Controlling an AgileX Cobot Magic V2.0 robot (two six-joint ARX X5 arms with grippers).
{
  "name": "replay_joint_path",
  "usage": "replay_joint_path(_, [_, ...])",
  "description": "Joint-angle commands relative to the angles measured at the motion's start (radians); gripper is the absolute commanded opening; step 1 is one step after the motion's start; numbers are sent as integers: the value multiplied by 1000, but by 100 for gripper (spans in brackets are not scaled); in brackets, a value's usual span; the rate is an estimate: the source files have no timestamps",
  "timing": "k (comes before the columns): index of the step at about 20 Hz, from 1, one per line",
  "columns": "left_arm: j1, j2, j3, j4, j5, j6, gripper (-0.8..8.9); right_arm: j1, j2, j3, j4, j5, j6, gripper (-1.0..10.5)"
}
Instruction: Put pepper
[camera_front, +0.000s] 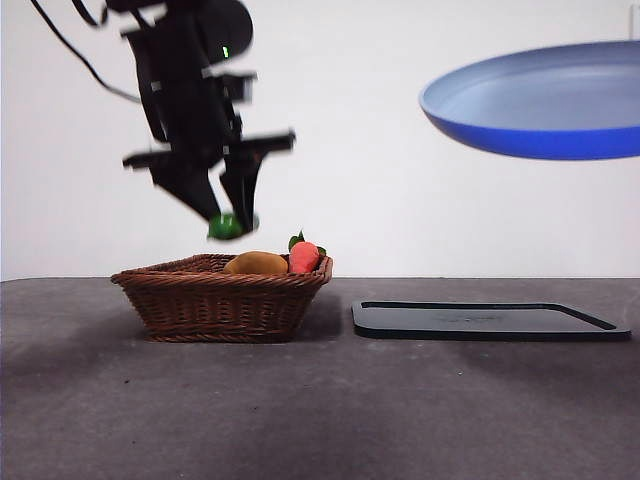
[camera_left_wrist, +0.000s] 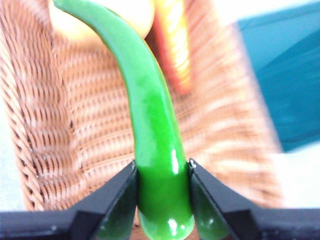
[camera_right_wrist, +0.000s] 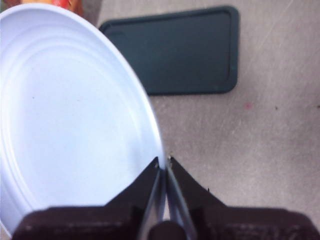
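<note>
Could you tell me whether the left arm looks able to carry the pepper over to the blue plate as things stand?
Probably yes. The left pincer holds the pepper above the basket, clear of its rim, and open air lies between it and the blue plate, which the right pincer holds aloft.

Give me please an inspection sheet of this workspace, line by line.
Surface: grey table, bare in front.
Job's things: green pepper held above the wicker basket; blue plate held in the air.
Clutter: yellow-orange fruit and red-orange fruit in the basket; black tray lying flat.
Grippers: left gripper shut on the pepper; right gripper pinching the plate's rim.
Cables: black cables on the left arm.
Surroundings: plain white wall.
</note>
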Motion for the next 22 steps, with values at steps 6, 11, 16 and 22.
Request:
replay_joint_path(6, [-89, -190, 18, -24, 193, -30, 111, 2, 201, 13, 106, -82, 27, 3])
replay_joint_path(11, [-244, -233, 18, -24, 210, -29, 111, 17, 330, 13, 165, -82, 52, 3])
replay_joint_path(16, [-428, -194, 18, 0, 166, 21, 111, 57, 392, 13, 201, -108, 98, 3])
replay_joint_path(22, [-489, -87, 18, 5, 70, 109, 112, 74, 393, 13, 169, -179, 139, 3])
